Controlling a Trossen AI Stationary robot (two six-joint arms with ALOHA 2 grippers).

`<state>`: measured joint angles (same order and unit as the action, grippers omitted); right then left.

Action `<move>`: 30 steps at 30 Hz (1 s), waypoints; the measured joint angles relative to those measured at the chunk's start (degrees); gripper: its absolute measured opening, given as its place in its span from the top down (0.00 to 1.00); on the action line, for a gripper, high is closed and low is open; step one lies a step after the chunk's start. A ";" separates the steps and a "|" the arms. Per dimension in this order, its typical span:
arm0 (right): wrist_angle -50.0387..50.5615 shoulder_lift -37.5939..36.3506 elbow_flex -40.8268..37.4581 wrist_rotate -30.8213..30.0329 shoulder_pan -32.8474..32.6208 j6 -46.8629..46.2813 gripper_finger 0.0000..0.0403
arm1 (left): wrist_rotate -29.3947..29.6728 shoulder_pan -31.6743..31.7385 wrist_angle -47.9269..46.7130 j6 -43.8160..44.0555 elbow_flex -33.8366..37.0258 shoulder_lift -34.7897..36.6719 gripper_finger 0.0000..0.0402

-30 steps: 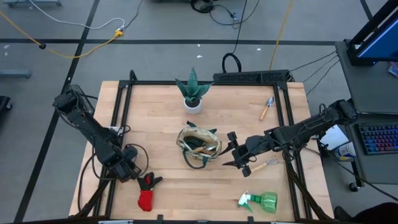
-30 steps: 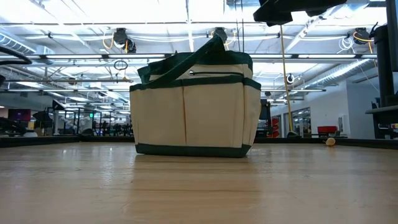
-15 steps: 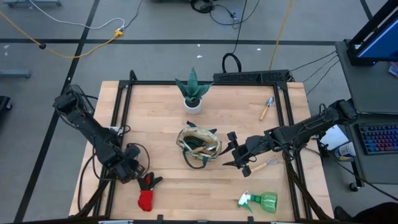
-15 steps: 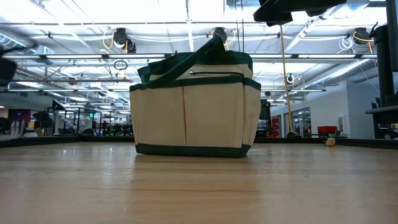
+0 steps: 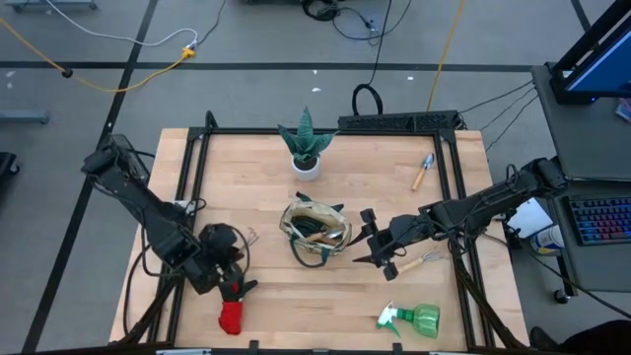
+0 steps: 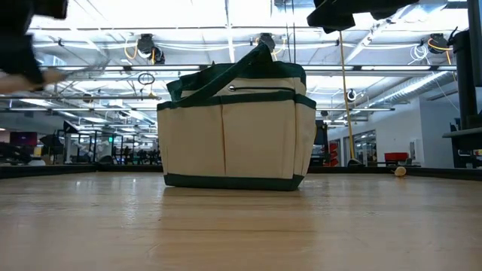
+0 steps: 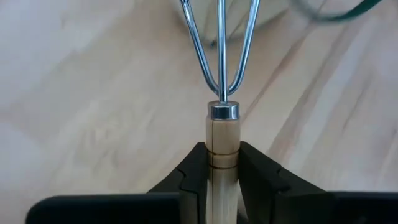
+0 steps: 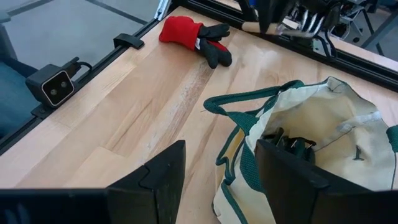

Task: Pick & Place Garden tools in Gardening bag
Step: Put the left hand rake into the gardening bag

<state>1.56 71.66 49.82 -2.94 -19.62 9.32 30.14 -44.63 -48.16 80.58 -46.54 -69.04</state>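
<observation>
My left gripper (image 5: 237, 248) is shut on a wooden-handled rake with three metal tines (image 7: 221, 43), left of the gardening bag (image 5: 315, 232) and above the red-black glove (image 5: 233, 308). The beige bag with green trim stands on its base mid-table (image 6: 237, 128), with dark tools inside (image 8: 292, 146). My right gripper (image 5: 367, 242) is open and empty just right of the bag. A green spray bottle (image 5: 414, 319), a wooden-handled tool (image 5: 419, 262) and a trowel (image 5: 423, 171) lie on the right side. My left gripper pinches the rake's wooden handle (image 7: 222, 163) between its two fingers, just behind the metal collar (image 7: 222, 112). The handle lies along the fingers, and the tines point forward past them toward the bag. The rake is lifted clear of the table.
A spiky green plant in a white pot (image 5: 307, 143) stands behind the bag. A black frame (image 5: 197, 168) runs around the wooden table. The glove also shows in the right wrist view (image 8: 193, 34).
My left gripper has moved toward the table's right edge, toward the bag, carrying the rake. The tines now show beyond it. My right arm has kept still.
</observation>
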 joint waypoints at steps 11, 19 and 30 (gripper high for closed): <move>0.00 0.00 0.00 0.00 0.00 -1.29 0.54 | 5.08 6.64 5.62 -19.59 -3.55 0.00 0.83; 0.00 0.00 0.00 0.00 0.00 -1.29 0.54 | 6.08 9.79 12.51 -31.07 -3.55 0.02 0.83; 0.00 0.00 0.00 0.00 0.00 -1.33 0.54 | 7.59 14.49 27.28 -52.31 -3.55 0.04 0.82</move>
<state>1.56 71.66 49.82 -2.94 -19.62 7.99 37.73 -30.14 -20.88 28.27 -50.09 -68.99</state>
